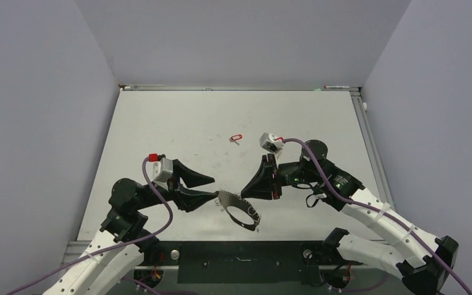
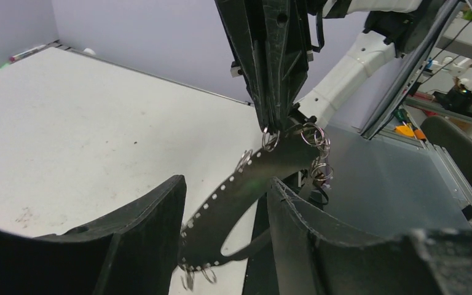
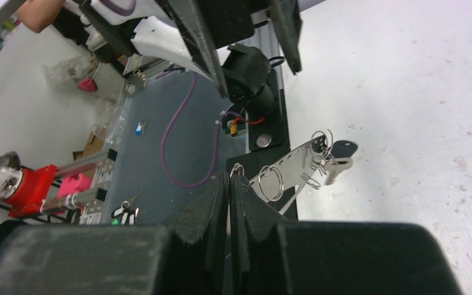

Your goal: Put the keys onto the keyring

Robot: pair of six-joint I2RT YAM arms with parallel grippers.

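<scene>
The keyring (image 1: 241,211) is a flat grey hoop held off the table near its front edge. My right gripper (image 1: 246,191) is shut on the hoop's upper rim, and a small wire loop (image 3: 237,168) sticks out at its fingertips (image 3: 220,184). A plain dark grey key (image 3: 342,149) hangs from a loop further along the keyring (image 3: 292,161). My left gripper (image 1: 214,187) stands open, its fingertips short of the keyring (image 2: 239,196). The red-tagged key (image 1: 236,137) lies alone on the table, further back.
The white table (image 1: 178,123) is walled on three sides. A black base plate (image 1: 239,261) and the arms' mounts run along the front edge just below the hoop. Purple cables (image 1: 160,196) trail from both wrists.
</scene>
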